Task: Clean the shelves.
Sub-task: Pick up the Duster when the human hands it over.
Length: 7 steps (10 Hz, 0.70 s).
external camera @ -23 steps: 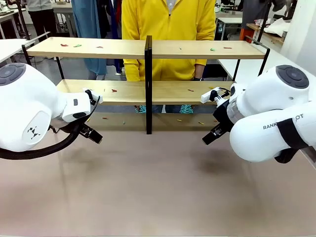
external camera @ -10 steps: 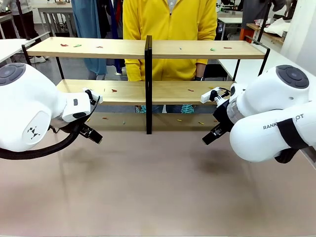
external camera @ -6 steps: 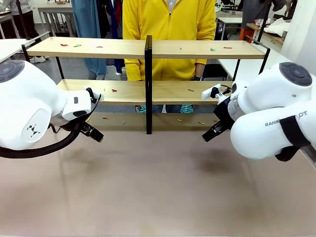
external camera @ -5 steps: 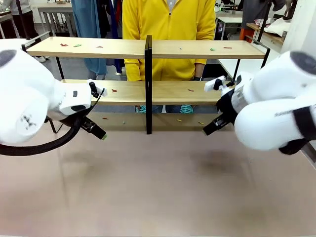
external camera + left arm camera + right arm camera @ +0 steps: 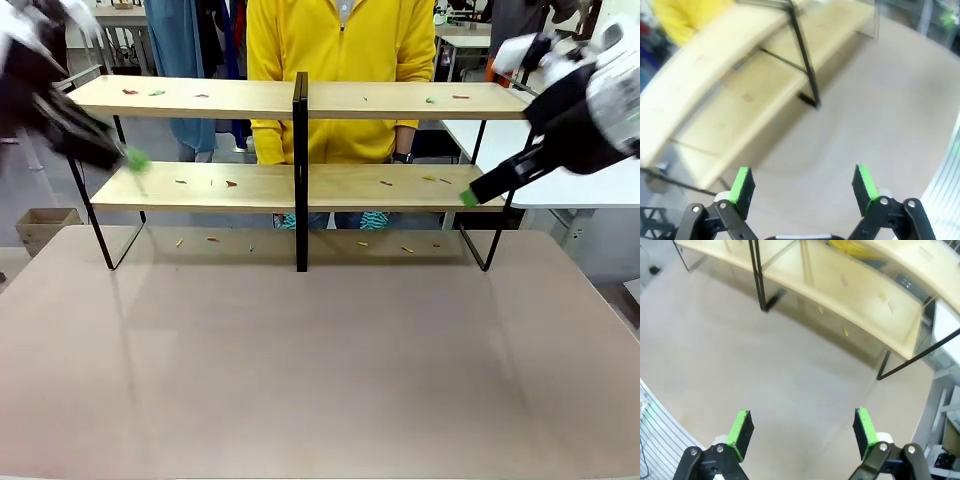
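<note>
Beige table (image 5: 320,380), two shelves (image 5: 400,100), left gripper (image 5: 802,182), right gripper (image 5: 802,427), both spread.

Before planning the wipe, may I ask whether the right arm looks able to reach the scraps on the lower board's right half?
Probably yes: the right gripper hangs open near the right end of the lower board, nothing between it and the scraps.

Looking down past wide-spread jaws onto the counter (image 5: 765,375); ahead, 2-tier shelves (image 5: 865,307), small scraps (image 5: 883,295) on the lower board and beneath.
</note>
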Available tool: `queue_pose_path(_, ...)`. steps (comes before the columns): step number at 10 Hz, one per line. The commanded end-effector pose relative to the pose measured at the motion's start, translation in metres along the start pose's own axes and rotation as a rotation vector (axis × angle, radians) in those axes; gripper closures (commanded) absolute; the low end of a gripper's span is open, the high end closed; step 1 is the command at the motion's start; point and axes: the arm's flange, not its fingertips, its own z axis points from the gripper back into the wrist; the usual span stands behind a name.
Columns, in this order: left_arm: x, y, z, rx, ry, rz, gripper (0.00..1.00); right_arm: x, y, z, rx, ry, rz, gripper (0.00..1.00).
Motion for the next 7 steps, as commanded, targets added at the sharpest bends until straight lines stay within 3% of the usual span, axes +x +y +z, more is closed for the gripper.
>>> queue_pose_path(1,-0.099,-0.059,0.033,0.193,-0.114,0.048,0.00,-0.002,0.019,0.014,-0.077,-0.022,0.028,0.00)
queue_pose_path(2,-0.090,-0.055,0.035,0.292,-0.081,0.155,0.00,0.012,0.032,0.027,-0.132,-0.026,0.011,0.00)
queue_pose_path(3,-0.085,-0.059,0.033,0.299,-0.051,0.247,0.00,0.023,0.044,0.036,-0.151,-0.008,-0.006,0.00)
queue_pose_path(5,-0.079,-0.069,0.025,0.244,-0.002,0.392,0.00,0.034,0.064,0.049,-0.197,0.024,-0.003,0.00)
queue_pose_path(7,-0.076,-0.071,0.025,0.101,0.027,0.372,0.00,0.038,0.075,0.056,-0.177,0.034,0.024,0.00)
